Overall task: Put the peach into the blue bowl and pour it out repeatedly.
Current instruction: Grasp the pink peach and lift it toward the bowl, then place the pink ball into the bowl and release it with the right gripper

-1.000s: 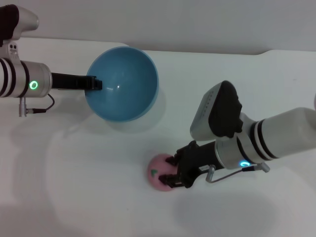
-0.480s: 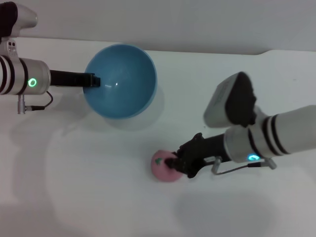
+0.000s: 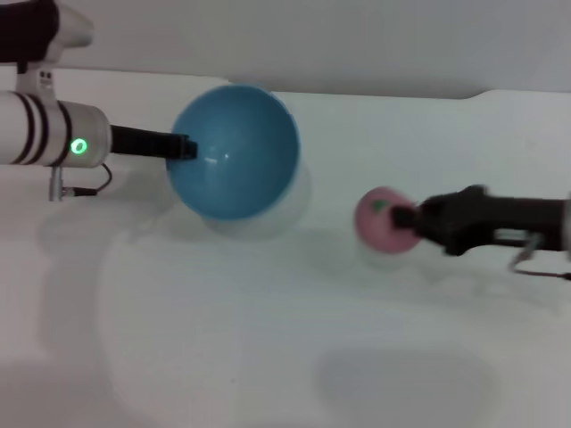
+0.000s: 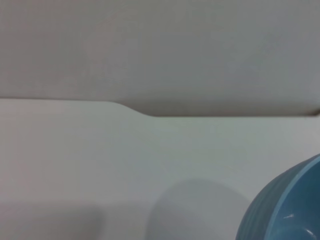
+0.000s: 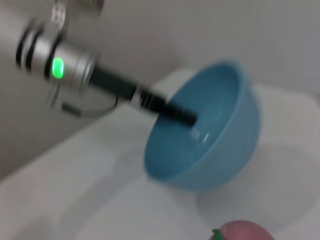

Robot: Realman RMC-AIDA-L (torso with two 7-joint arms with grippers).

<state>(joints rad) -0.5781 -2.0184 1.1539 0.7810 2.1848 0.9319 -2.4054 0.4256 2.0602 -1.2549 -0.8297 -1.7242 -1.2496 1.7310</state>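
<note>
The right hand (image 3: 412, 219) grips the peach (image 3: 381, 219) above the table (image 3: 223, 339), near the bowl (image 3: 236, 152) but not over it, so the drop and the pouring are still left. The left hand (image 3: 186, 148) clamps the bowl's rim. The right wrist view shows the bowl is tilted; the left wrist view shows only part of it.

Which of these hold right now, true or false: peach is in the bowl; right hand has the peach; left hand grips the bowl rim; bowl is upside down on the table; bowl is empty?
1. The peach is in the blue bowl. False: it is outside, to the bowl's right.
2. The right hand holds the peach. True.
3. The left hand grips the bowl's rim. True.
4. The bowl lies upside down on the table. False: it is tilted, its opening in view.
5. The bowl is empty. True.
</note>
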